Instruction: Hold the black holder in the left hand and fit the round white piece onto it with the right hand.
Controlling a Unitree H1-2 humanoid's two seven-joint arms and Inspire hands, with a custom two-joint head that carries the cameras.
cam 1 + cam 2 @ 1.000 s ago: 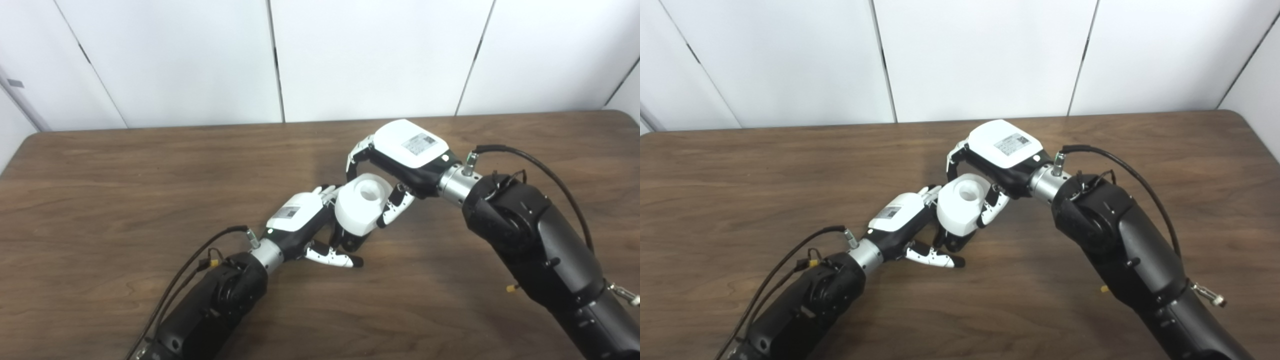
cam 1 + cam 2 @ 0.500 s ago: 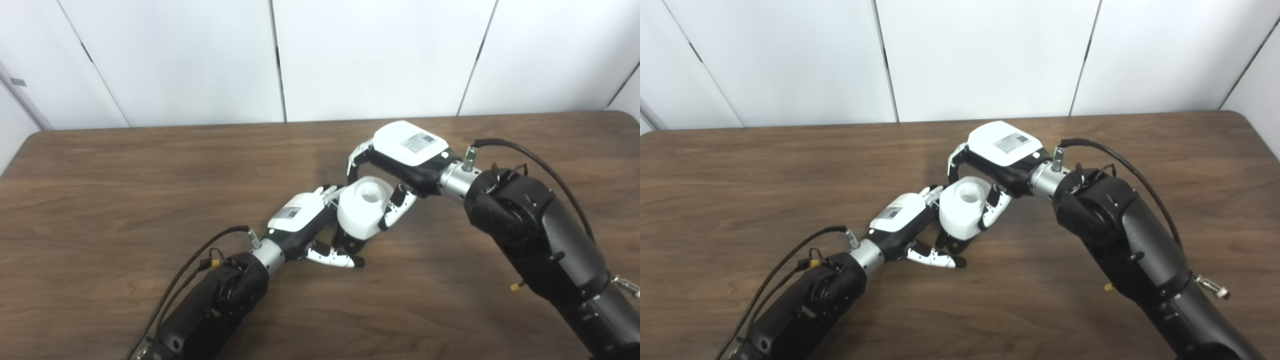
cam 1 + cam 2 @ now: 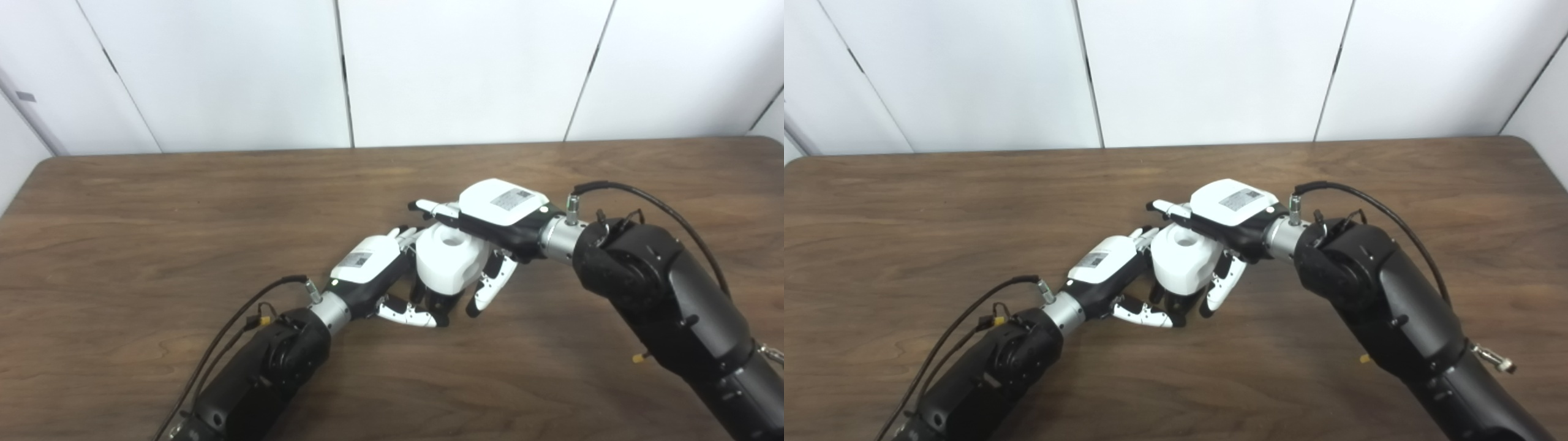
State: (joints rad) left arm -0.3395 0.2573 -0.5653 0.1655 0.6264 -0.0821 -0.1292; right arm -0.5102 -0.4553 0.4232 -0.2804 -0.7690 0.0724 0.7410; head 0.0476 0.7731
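Over the desk point(image 3: 184, 202) my left hand point(image 3: 367, 269) grips the holder point(image 3: 436, 301); the white piece point(image 3: 450, 263) sits on it, my right hand point(image 3: 499, 211) spread above. Rigid, smooth, probably light: I'd grip its sides.

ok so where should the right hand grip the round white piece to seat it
Grip the round white piece by its curved side wall, from above and the right, as the right hand does. That likely suits: its holed top faces up and the left hand blocks the left side.
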